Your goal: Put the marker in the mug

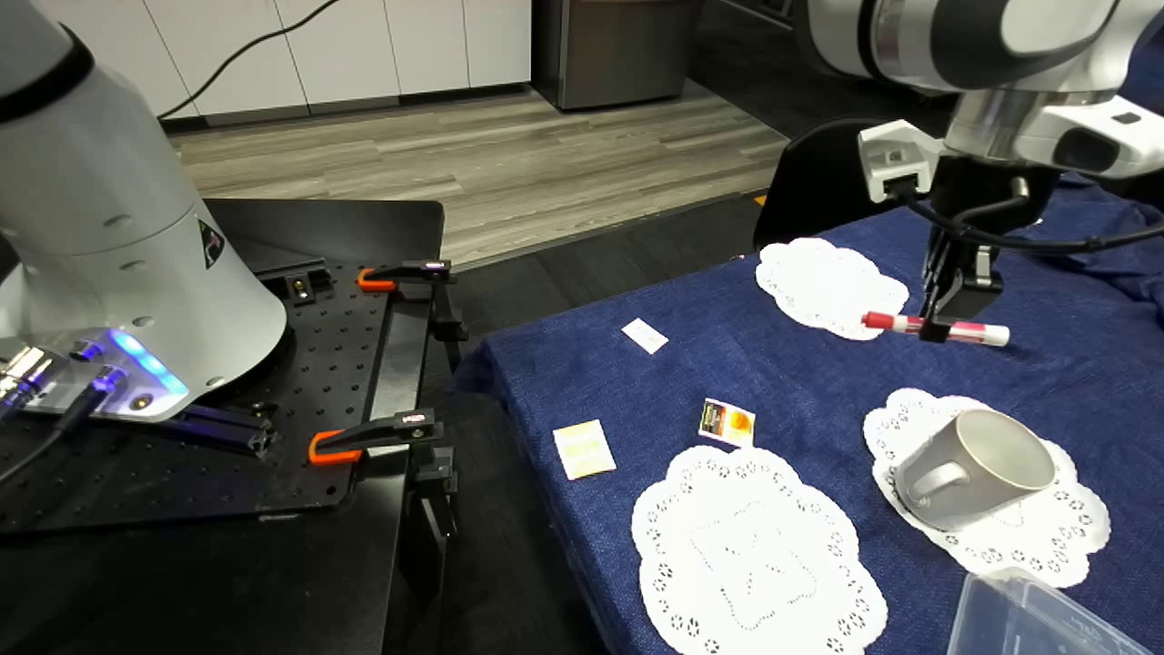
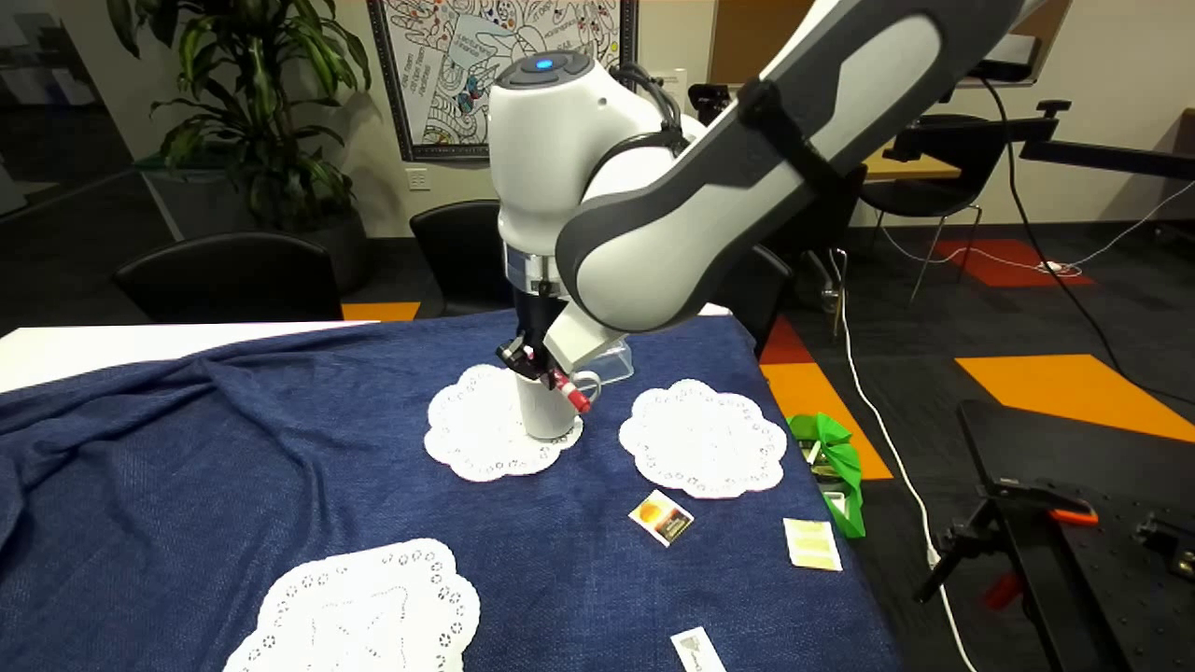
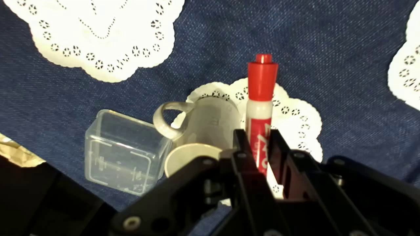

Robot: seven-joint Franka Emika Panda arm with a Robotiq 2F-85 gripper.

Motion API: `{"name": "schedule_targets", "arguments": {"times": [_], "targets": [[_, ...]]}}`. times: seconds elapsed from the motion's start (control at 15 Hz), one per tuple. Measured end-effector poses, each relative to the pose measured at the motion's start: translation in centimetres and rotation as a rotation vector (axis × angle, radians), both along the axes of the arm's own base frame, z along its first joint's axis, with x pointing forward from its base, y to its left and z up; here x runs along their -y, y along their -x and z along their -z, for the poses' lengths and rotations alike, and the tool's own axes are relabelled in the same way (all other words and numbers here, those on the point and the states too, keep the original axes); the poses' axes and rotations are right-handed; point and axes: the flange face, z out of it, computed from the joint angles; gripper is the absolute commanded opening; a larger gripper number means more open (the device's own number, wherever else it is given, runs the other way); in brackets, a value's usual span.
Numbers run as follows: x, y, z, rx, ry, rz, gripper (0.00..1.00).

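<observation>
Wrist view: Robotiq gripper (image 3: 257, 139) pinching the red-capped marker (image 3: 259, 109) mid-barrel, above the navy tablecloth (image 3: 229, 39), outside the mug (image 3: 213, 121).
Marker is lying roughly level; probably handling light and stiff, with a smooth round barrel that could be rolling or pivoting if squeezed off-centre. Mid-barrel hold is looking right, leaving both ends free for tipping downward.

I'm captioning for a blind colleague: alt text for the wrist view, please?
A gripper holds a red marker; left of it in the picture, a mug stands on a doily. Further left, a clear box sits on blue cloth.
</observation>
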Motion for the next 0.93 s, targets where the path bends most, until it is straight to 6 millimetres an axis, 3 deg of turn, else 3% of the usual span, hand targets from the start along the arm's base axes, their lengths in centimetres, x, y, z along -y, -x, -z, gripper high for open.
{"name": "schedule_targets", "arguments": {"times": [0.93], "targets": [[1.4, -2.5, 1.7, 0.384, 0.351, 0.441, 0.05]]}}
